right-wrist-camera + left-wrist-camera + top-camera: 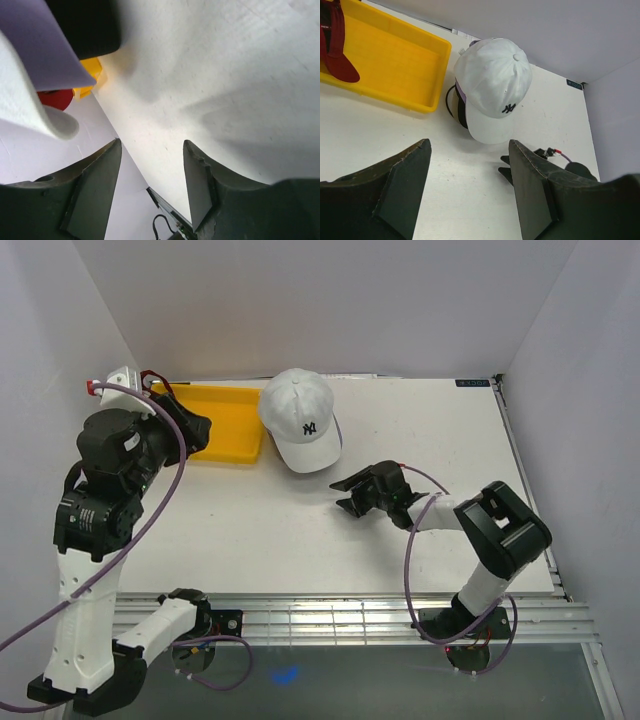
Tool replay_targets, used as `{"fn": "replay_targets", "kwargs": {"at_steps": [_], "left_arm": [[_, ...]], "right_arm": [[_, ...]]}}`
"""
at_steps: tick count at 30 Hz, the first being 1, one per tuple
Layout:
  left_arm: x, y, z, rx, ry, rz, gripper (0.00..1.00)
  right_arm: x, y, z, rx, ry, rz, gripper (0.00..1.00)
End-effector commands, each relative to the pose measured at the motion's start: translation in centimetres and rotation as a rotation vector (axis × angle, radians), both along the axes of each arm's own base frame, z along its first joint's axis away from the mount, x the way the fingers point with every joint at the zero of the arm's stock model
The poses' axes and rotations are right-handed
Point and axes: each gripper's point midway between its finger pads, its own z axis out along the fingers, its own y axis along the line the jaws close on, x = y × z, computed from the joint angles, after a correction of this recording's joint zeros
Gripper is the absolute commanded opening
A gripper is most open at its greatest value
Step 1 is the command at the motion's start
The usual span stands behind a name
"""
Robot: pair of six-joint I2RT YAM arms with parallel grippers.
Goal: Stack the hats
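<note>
Premises: a robotics laboratory test cell.

Evidence:
- A left arm (pixel 100 500) and a right arm (pixel 500 530), both robotic, are mounted at the near edge of a white table (pixel 400 530), along grooved metal rails (pixel 350 620).
- Plain white walls (pixel 330 300) close in the table at the back and on both sides.
- Purple cables (pixel 410 580) loop exposed from the arms.
- Items on the table include a yellow tray (pixel 225 425) and a white cap (pixel 300 415).

Flat yellow tray (pixel 225 422) at the far left of a white table (pixel 300 540), metal rails (pixel 350 617) along its near edge
</note>
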Motion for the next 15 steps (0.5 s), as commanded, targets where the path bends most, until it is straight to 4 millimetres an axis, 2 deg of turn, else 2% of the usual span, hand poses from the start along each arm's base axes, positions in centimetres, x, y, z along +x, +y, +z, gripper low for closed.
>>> {"fn": "replay_targets", "kwargs": {"at_steps": [1, 2, 4, 5, 7, 8, 9, 10, 11, 13, 14, 15], "left_arm": [[1.6, 0.8, -0.8, 0.015, 0.022, 0.070, 0.74], [1.9, 1.1, -1.1, 0.022, 0.032, 0.092, 0.74], [3.3, 2.1, -2.3, 0.053, 0.077, 0.163, 0.77], [3.8, 2.5, -2.8, 0.069, 0.096, 0.190, 0.77], [5.7, 3.4, -4.4, 0.123, 0.159, 0.257, 0.80], [6.4, 4.2, -4.8, 0.150, 0.177, 0.301, 0.81], [7.0, 6.0, -5.1, 0.199, 0.192, 0.396, 0.82], [7.7, 7.0, -5.3, 0.222, 0.207, 0.442, 0.84], [9.3, 9.1, -5.8, 0.233, 0.237, 0.511, 0.84], [11.0, 10.9, -6.6, 0.207, 0.274, 0.548, 0.84], [12.6, 12.6, -7.8, 0.197, 0.313, 0.589, 0.84], [13.2, 14.1, -8.4, 0.189, 0.334, 0.630, 0.83]], "right_arm": [[-1.1, -1.7, 0.6, -0.070, -0.071, 0.025, 0.59], [-1.3, -2.0, 1.8, -0.074, -0.113, 0.035, 0.58], [-2.4, -2.8, 1.5, -0.114, -0.143, 0.068, 0.59], [-2.8, -3.0, 2.5, -0.124, -0.193, 0.095, 0.59], [-4.0, -3.4, 2.6, -0.128, -0.231, 0.138, 0.59], [-4.3, -3.3, 3.4, -0.123, -0.266, 0.160, 0.59], [-4.7, -3.4, 3.5, -0.143, -0.294, 0.195, 0.59], [-5.1, -3.4, 3.6, -0.147, -0.310, 0.219, 0.59], [-5.7, -3.4, 4.3, -0.137, -0.337, 0.248, 0.59], [-6.5, -3.5, 4.6, -0.157, -0.381, 0.303, 0.59], [-6.9, -3.7, 5.2, -0.161, -0.402, 0.319, 0.59], [-7.1, -3.9, 5.5, -0.184, -0.431, 0.342, 0.59]]}}
